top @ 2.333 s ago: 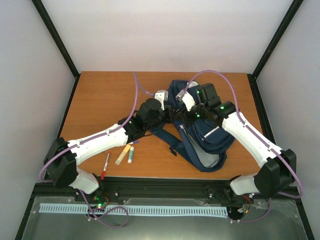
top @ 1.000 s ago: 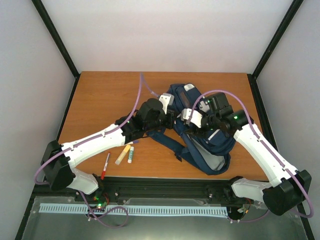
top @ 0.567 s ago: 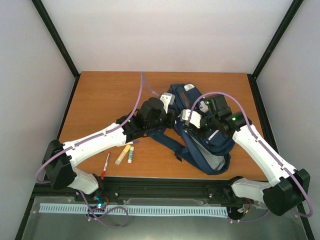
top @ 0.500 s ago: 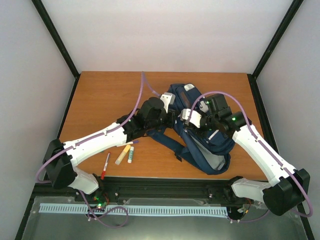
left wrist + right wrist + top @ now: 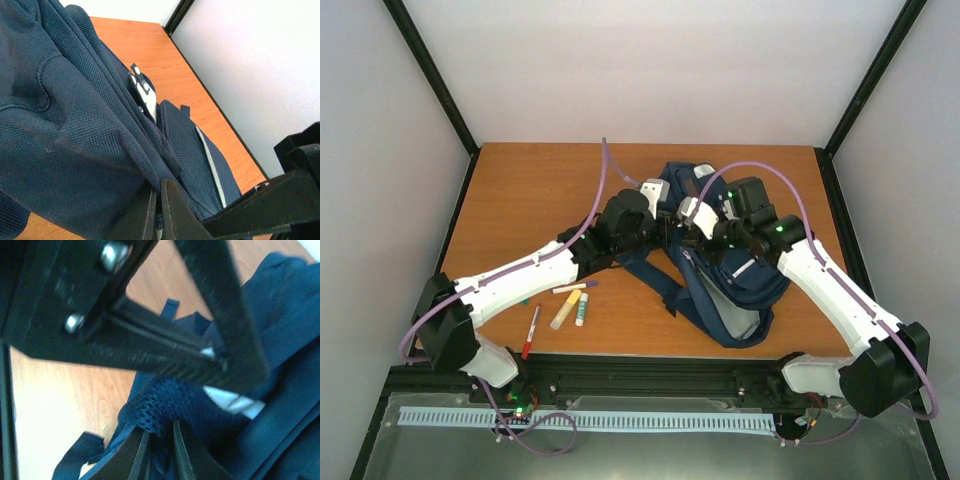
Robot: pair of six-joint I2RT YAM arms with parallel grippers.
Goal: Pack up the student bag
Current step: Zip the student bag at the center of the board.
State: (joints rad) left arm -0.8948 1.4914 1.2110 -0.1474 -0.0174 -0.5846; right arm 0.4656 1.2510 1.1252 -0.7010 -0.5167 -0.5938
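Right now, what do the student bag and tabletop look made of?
The student bag: navy woven synthetic-looking fabric, matte, weave grain visible; mesh patch shows open holes. Its white stripe: smooth, possibly reflective tape. The tabletop: orange-brown wood-look, smooth; probably laminate.

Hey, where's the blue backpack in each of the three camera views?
Top external: student bag right of centre, between both arms.
Left wrist: student bag fills the left and middle.
Right wrist: student bag on the right and bottom.
Shared landmark: the orange tabletop beneath it.
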